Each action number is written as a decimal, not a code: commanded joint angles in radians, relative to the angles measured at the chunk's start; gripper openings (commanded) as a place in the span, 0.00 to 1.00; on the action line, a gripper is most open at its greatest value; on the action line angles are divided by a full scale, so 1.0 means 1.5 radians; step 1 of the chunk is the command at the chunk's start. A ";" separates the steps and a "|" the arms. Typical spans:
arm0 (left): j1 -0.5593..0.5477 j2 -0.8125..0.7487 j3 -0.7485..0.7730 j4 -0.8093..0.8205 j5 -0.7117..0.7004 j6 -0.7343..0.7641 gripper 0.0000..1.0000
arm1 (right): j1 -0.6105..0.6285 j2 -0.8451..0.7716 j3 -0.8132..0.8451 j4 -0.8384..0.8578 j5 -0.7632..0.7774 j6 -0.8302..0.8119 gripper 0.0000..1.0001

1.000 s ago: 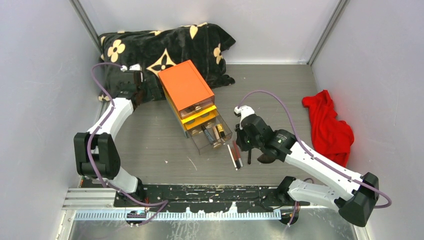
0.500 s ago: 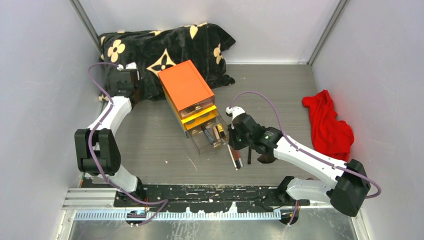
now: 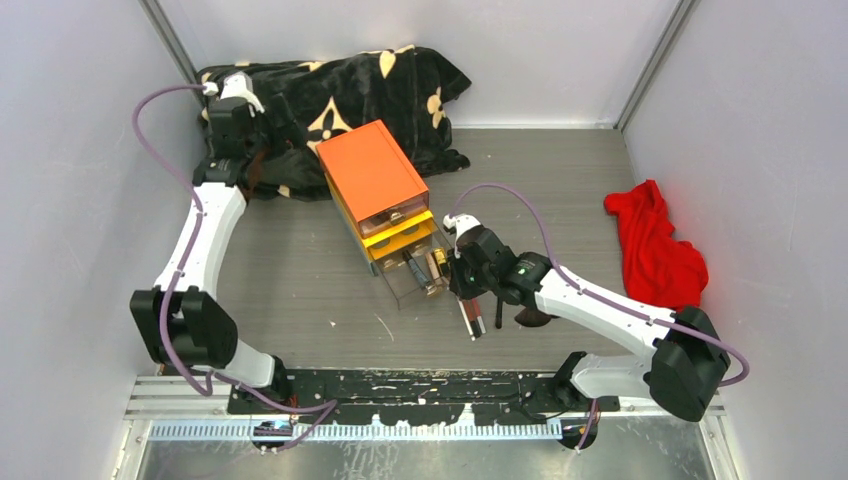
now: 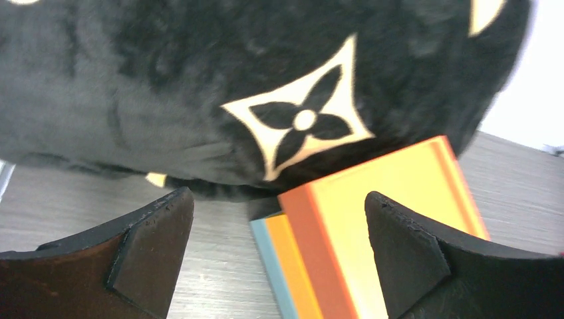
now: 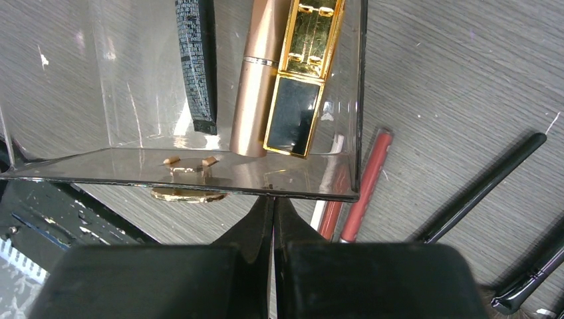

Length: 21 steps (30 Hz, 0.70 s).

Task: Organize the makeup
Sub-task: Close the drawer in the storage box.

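Ahead of the right claw (image 5: 273, 203), the drawer (image 5: 100, 174) was clear glossy plastic. Inside lay a mirror-bright gold case (image 5: 302, 66) and a satin rose-gold tube (image 5: 256, 80). The tabletop (image 5: 452, 80) beneath looked matt and wood-grained. Beyond the left claw (image 4: 276, 196), the black cushion (image 4: 133, 100) was plush cloth.

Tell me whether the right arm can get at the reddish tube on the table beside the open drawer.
Probably yes. The right tool, shut, sits at the front of the clear drawer, and the reddish tube lies uncovered just beside it. The drawer wall crowds one side, so opening there may be tight.
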 commanded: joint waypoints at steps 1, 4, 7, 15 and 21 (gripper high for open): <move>-0.045 -0.028 0.027 -0.006 0.043 -0.018 1.00 | 0.003 -0.006 0.001 0.035 -0.002 -0.004 0.01; -0.088 -0.026 0.024 -0.012 0.028 -0.012 1.00 | 0.003 -0.006 0.002 0.034 0.000 -0.007 0.01; -0.127 -0.018 0.029 -0.025 0.003 0.003 1.00 | 0.003 -0.005 0.002 0.033 0.001 -0.006 0.01; -0.185 0.002 0.063 -0.054 -0.036 0.055 1.00 | 0.003 -0.001 -0.003 0.033 0.002 -0.005 0.01; -0.210 0.001 0.039 -0.023 -0.012 0.087 0.93 | 0.003 -0.001 -0.004 0.032 0.004 -0.007 0.01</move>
